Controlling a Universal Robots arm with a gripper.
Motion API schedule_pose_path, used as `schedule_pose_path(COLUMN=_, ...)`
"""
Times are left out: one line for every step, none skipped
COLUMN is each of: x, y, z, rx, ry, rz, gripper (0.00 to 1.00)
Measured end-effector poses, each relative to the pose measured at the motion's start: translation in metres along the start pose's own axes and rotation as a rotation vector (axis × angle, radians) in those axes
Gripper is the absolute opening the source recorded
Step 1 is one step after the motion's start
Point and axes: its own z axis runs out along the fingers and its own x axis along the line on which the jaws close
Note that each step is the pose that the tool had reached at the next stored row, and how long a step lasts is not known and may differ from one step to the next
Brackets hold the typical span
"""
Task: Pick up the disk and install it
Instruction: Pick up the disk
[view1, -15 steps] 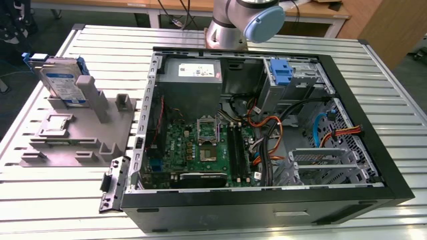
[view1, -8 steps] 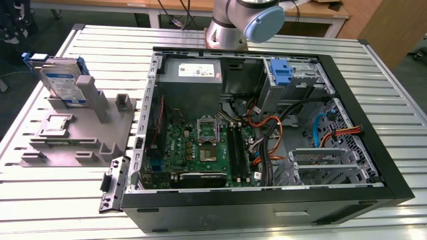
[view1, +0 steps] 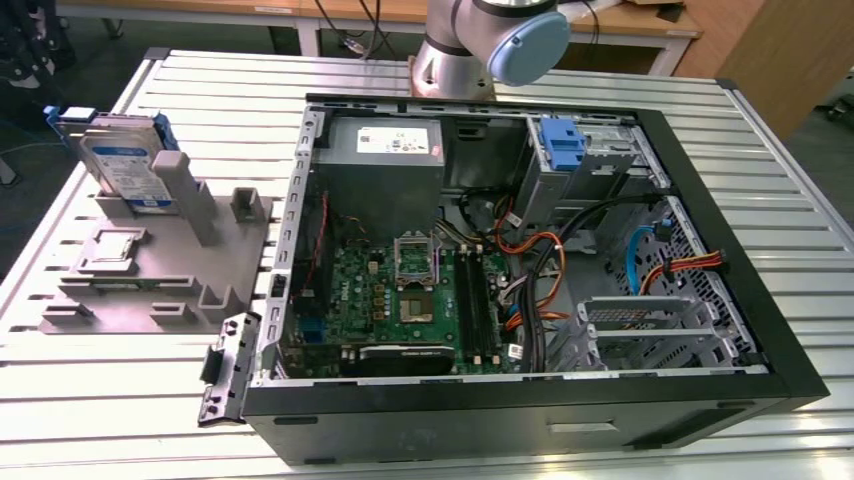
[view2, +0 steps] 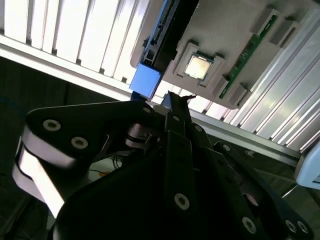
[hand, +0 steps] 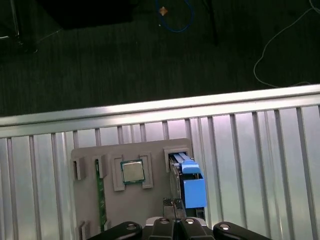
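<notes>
The disk (view1: 127, 160) stood on its edge in the grey holder (view1: 147, 295). It leaned on a grey post. The holder sat on the metal table (view1: 80, 400), to the exterior view's left of the open computer box (view1: 787, 350). In the first wrist view, the gripper (hand: 173, 205) hung over the holder, up above the blue end of the disk and apart from it. Its fingers were pressed together and held nothing. A small square chip (hand: 132, 171) and a thin green stick (hand: 99, 195) lay in the holder beside the disk.
</notes>
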Motion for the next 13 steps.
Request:
schedule_pose_path(x=0.0, y=0.0001, z=0.0001, rx=0.0004, ry=0.0, rz=-0.002, gripper=0.1)
schedule_pose_path(x=-0.0001, y=0.0001, z=0.0002, rx=0.0007, ry=0.0, rz=-0.003, gripper=0.1)
schedule_pose_path(x=-0.0003, y=0.0003, z=0.0005, rx=0.0011, ry=0.0, rz=-0.004, gripper=0.11)
schedule_pose_path(x=-0.0006, y=0.0004, z=0.0011, rx=0.0018, ry=-0.0001, rz=-0.005, gripper=0.11)
schedule_pose_path(x=-0.0011, y=0.0005, z=0.0018, rx=0.0026, ry=-0.0002, rz=-0.006, gripper=0.17)
schedule_pose_path(x=-0.0017, y=0.0005, z=0.0026, rx=0.0037, ry=-0.0002, rz=-0.008, gripper=0.23)
schedule_pose_path(x=-0.0028, y=0.0006, z=0.0037, rx=0.0056, ry=-0.0004, rz=-0.01, gripper=0.29)
schedule_pose_path(x=-0.0036, y=0.0007, z=0.0049, rx=0.007, ry=-0.0007, rz=-0.011, gripper=0.35)
schedule_pose_path(x=-0.0043, y=0.0007, z=0.0059, rx=0.0071, ry=-0.0007, rz=-0.011, gripper=0.35)
schedule_pose_path(x=-0.0052, y=0.0008, z=0.0068, rx=0.007, ry=-0.0005, rz=-0.011, gripper=0.41)
schedule_pose_path(x=-0.006, y=0.0009, z=0.008, rx=0.0071, ry=-0.0006, rz=-0.011, gripper=0.47)
schedule_pose_path(x=-0.0067, y=0.0009, z=0.0094, rx=0.0071, ry=-0.0006, rz=-0.011, gripper=0.53)
schedule_pose_path(x=-0.0074, y=0.0009, z=0.0108, rx=0.007, ry=-0.0005, rz=-0.011, gripper=0.53)
